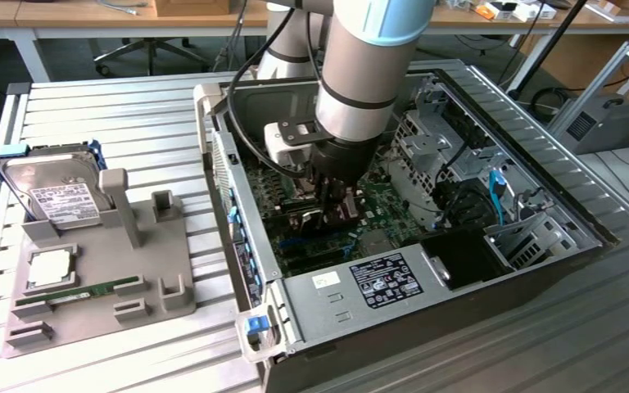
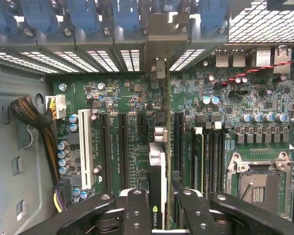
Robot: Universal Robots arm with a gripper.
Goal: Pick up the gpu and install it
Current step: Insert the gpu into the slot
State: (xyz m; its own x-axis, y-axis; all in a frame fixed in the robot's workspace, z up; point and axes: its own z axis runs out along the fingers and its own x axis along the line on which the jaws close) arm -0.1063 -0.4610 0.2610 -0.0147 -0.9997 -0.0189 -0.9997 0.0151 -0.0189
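The gpu (image 2: 158, 191) stands on edge down inside the open computer case (image 1: 576, 221), seen edge-on from the wrist: a thin dark card with a small green-lettered label near the gripper and a silver metal bracket running up toward the case's rear slot openings. It is lined up over the green motherboard (image 2: 127, 103), among the long black expansion slots, with a white slot (image 2: 85, 154) a few rows off to one side. Whether the card's edge is already seated in its slot or just above it, I cannot tell. The gripper (image 2: 159, 208) is clamped on the gpu, one black finger (image 2: 136, 210) pressing each flat face of the card.

From the exterior view the arm (image 1: 364, 74) reaches straight down into the middle of the case, the gripper (image 1: 331, 209) low over the board. The empty processor socket (image 2: 258, 183) lies beside the slots, and a bundle of braided cables (image 2: 32, 115) curls in by the board's edge.

Outside the case, on the slatted worktop (image 1: 107, 106) toward the exterior view's left, sits a grey holder tray (image 1: 156, 282). A hard drive (image 1: 58, 196) with a white label leans upright in it, a square processor chip (image 1: 50, 268) lies flat below that, and a narrow green memory stick (image 1: 91, 291) lies just beside the chip.
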